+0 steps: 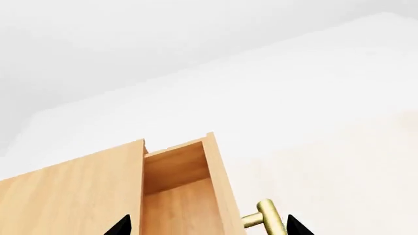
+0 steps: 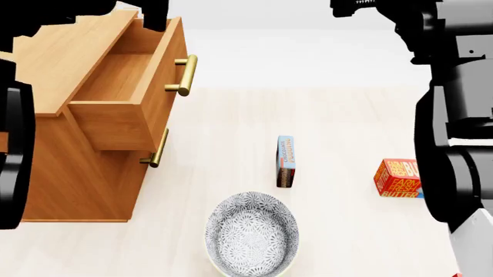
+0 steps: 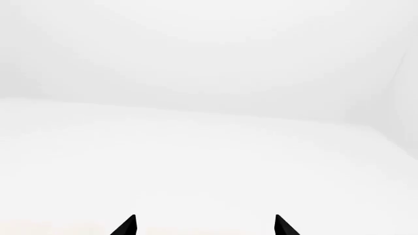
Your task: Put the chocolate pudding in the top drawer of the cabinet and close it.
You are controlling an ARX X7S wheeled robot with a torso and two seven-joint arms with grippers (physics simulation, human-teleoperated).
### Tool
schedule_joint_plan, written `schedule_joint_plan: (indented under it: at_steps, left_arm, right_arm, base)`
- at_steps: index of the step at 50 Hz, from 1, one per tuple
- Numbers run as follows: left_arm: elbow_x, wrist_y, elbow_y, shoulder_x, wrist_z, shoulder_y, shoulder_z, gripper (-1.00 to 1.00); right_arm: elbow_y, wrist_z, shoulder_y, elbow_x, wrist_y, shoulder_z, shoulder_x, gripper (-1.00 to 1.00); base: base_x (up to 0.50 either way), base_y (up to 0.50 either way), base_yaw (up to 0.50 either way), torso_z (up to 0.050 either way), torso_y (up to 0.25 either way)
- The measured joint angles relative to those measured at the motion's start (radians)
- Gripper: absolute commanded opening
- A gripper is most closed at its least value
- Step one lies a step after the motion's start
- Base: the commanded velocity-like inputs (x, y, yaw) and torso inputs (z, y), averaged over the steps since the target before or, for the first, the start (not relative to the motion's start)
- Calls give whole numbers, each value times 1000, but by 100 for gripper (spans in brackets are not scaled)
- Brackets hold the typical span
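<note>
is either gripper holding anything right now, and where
Nothing is held. The left gripper and right gripper are both open and empty; the pudding box lies untouched.

The cabinet is made of light-brown wood with a smooth, matt finish, and the top drawer is of the same wood. Its handle is polished brass, as is seen in the left wrist view. The chocolate pudding and the butter box look like printed card. The bowl appears glazed and patterned. The floor is pale and matt.
</note>
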Motion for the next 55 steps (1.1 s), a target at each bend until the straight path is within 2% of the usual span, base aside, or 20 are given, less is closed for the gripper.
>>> schedule_joint_plan:
  at_steps: [11, 21, 38, 55]
  left_arm:
    - [-42, -168, 119, -39, 39, 29, 41, 100]
    - [-79, -246, 164, -47, 48, 48, 47, 100]
    - [-107, -256, 128, -24, 36, 85, 53, 100]
    - [-115, -214, 63, -2, 24, 121, 53, 100]
  right_arm:
    - [-24, -2, -21, 4, 17, -2, 4, 100]
    - [-45, -3, -38, 8, 30, -4, 6, 100]
    - [-75, -2, -62, 11, 46, -8, 14, 100]
    - [19, -3, -38, 10, -15, -18, 0, 100]
  base:
    - [0, 0, 0, 0, 0]
    - [0, 0, 0, 0, 0]
    - [0, 0, 0, 0, 0]
    - [0, 0, 0, 0, 0]
